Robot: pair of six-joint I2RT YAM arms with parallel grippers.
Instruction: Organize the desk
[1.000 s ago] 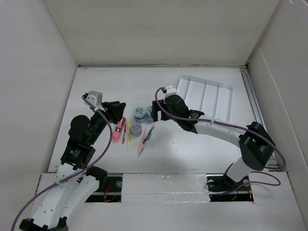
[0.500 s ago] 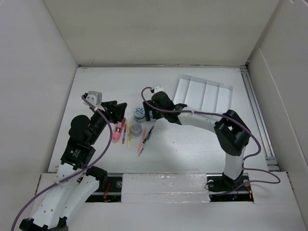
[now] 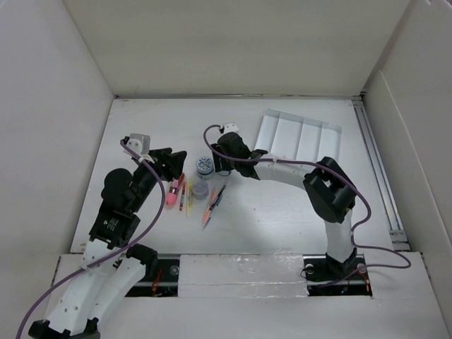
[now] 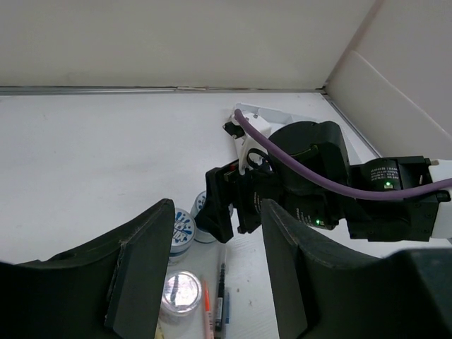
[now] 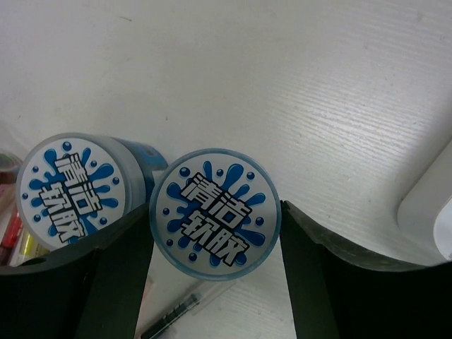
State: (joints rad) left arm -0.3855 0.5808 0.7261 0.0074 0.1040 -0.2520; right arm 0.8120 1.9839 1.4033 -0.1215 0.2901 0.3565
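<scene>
The jaws of the right gripper (image 5: 215, 240) are set around a round tub (image 5: 215, 208) with a blue-and-white printed lid, one finger at each side. Both fingers are seen right against the lid's edge, but whether they press on it cannot be told. A second tub (image 5: 70, 191) of the same kind stands just beside the first, outside the jaws on the side toward the left arm. The jaws of the left gripper (image 4: 215, 212) are spread apart with nothing between them.

The desk (image 3: 275, 219) lies beneath both grippers. The right jaws are lowered close to its surface, where the tubs stand. The left jaws are held above it, near a pink item (image 3: 171, 196), some pens (image 3: 210, 205) and a clear-lidded jar (image 4: 180, 291). A white compartmented tray (image 3: 300, 138) lies on the desk beyond the right arm, apart from both jaws.
</scene>
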